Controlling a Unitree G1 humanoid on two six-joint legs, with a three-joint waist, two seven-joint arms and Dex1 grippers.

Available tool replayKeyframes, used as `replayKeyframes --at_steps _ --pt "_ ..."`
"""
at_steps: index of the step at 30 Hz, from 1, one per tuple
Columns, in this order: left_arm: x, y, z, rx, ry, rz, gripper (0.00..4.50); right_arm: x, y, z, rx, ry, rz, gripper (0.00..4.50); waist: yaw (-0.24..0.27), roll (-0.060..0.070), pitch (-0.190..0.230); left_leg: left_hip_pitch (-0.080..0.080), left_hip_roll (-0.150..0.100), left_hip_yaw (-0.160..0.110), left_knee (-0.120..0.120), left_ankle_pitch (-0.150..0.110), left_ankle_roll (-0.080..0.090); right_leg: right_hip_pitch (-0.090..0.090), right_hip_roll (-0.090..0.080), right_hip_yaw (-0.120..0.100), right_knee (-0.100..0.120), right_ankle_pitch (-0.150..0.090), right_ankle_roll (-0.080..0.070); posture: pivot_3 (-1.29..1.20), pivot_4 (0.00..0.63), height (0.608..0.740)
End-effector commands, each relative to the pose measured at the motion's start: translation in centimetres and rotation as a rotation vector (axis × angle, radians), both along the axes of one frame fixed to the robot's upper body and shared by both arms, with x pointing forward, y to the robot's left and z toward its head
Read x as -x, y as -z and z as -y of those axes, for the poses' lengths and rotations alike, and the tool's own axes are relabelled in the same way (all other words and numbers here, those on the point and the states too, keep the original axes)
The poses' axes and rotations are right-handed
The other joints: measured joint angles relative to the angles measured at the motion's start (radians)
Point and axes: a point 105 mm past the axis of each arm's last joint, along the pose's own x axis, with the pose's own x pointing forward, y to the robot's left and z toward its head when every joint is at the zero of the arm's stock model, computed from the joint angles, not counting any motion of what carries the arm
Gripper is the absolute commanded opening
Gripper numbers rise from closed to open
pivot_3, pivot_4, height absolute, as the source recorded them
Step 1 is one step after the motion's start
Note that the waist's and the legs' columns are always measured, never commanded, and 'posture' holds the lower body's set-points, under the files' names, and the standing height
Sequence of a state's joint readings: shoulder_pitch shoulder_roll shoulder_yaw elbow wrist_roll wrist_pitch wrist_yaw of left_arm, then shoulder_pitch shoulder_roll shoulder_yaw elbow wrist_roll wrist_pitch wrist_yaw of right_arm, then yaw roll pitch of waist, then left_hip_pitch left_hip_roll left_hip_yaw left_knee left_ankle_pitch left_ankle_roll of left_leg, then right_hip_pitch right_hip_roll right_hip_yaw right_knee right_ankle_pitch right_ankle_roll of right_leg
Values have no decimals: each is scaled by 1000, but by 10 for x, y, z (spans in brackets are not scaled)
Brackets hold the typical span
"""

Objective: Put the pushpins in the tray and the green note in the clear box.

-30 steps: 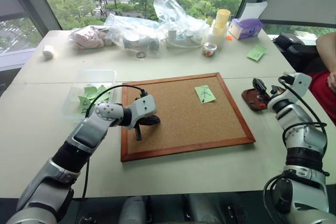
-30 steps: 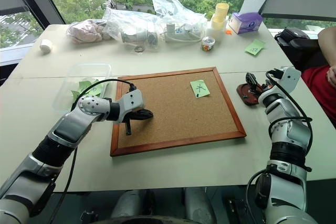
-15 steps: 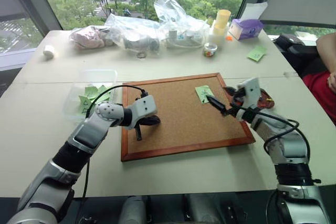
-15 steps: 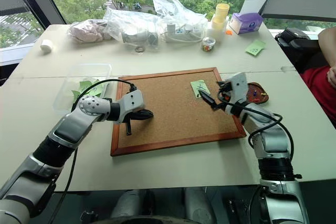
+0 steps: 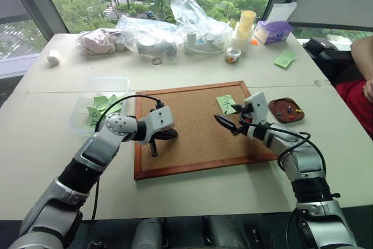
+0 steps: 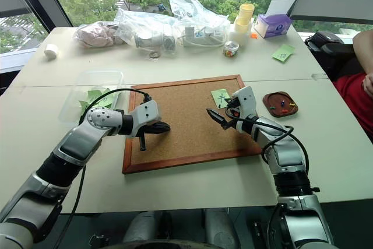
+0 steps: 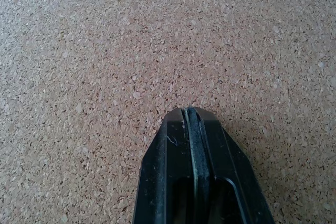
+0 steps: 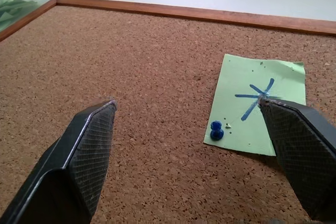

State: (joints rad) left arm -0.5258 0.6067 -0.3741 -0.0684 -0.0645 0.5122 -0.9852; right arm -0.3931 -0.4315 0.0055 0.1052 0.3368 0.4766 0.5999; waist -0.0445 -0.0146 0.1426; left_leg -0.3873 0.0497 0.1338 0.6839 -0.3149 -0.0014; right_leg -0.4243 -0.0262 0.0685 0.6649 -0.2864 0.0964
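Observation:
The green note (image 8: 255, 104), marked with a blue cross-like scribble, lies on the cork board (image 5: 192, 126) near its far right corner. A blue pushpin (image 8: 216, 130) stands in it. My right gripper (image 8: 187, 103) hovers open just over the board, and the note lies by its right finger. The small dark red tray (image 5: 285, 121) sits on the table right of the board with a few coloured pushpins (image 5: 279, 109) in it. The clear box (image 5: 108, 79) stands left of the board with green notes inside. My left gripper (image 5: 154, 151) is shut and empty, tip on the cork.
Clear plastic bags (image 5: 175, 30), yellow cups (image 5: 246, 24) and a purple tissue box (image 5: 271, 30) line the table's far side. Another green note (image 5: 285, 58) lies at the far right. A person's arm (image 5: 364, 56) shows at the right edge.
My right gripper swung left from above the tray to over the cork board beside the green note, staying open. The left arm has not moved.

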Motion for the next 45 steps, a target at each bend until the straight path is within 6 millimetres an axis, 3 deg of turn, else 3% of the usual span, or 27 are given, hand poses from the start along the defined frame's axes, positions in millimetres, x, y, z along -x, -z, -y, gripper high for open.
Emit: replayKeyframes --at_steps 1,7,9,16,24,27,31,34,36,37,39,45 --pt "6 23 -8 -54 -29 -76 0 -5 -1 -5 35 -23 3 3694 0 0 0 0 0 0 0 0 0 0 0 0 0 0 0 0 150 738" --pt "5 24 -9 -55 -36 -74 0 -6 4 -4 47 -27 -19 843 0 -1 -1 0 0 0 0 0 0 0 0 0 0 0 0 0 150 738" --pt "5 24 -9 -55 -37 -74 0 -5 3 -4 46 -28 -15 116 0 0 -1 0 0 0 0 1 -1 0 0 0 0 0 0 0 150 738" --pt "5 24 -9 -57 -35 -75 0 -6 -5 0 65 -12 43 116 0 -1 -1 0 0 0 0 0 -1 0 0 0 0 0 0 0 150 738" --pt "6 28 -11 -61 -31 -92 0 -10 -69 3 -5 22 287 116 0 0 -1 0 0 0 0 1 -1 0 0 0 0 0 0 0 150 738" --pt "7 28 -11 -48 -31 -104 0 -5 -81 2 0 11 322 116 0 -1 -1 0 0 0 0 1 -2 0 0 0 0 0 0 0 150 738" --pt "3 14 -3 52 -43 -128 0 1 -86 -1 14 -12 336 116 2 -1 -1 0 0 0 0 0 0 0 0 0 0 0 0 0 150 738" --pt "-2 -8 6 198 -60 -160 0 5 -89 -2 24 -24 342 116 4 -1 -1 0 0 0 0 0 0 0 0 0 0 0 0 0 150 738" --pt "-12 -39 15 387 -108 -197 0 9 -92 -5 36 -41 353 116 7 -1 0 -2 0 -1 1 0 0 -1 -1 -1 0 0 0 0 150 738" --pt "-21 -68 20 559 -140 -239 524 12 -95 -7 49 -56 366 0 10 -2 0 -3 -1 -1 1 0 0 -1 -1 -1 0 0 0 0 150 738" --pt "-28 -101 27 755 -155 -317 993 15 -99 -9 66 -72 383 0 24 -4 2 -6 -1 -3 3 0 0 -3 -1 -2 0 0 0 0 150 738" --pt "-45 -123 46 966 -245 -541 4045 21 -113 -15 92 -102 426 0 24 -3 2 -8 -1 -4 6 -1 1 -3 -1 -2 0 1 2 0 150 738"
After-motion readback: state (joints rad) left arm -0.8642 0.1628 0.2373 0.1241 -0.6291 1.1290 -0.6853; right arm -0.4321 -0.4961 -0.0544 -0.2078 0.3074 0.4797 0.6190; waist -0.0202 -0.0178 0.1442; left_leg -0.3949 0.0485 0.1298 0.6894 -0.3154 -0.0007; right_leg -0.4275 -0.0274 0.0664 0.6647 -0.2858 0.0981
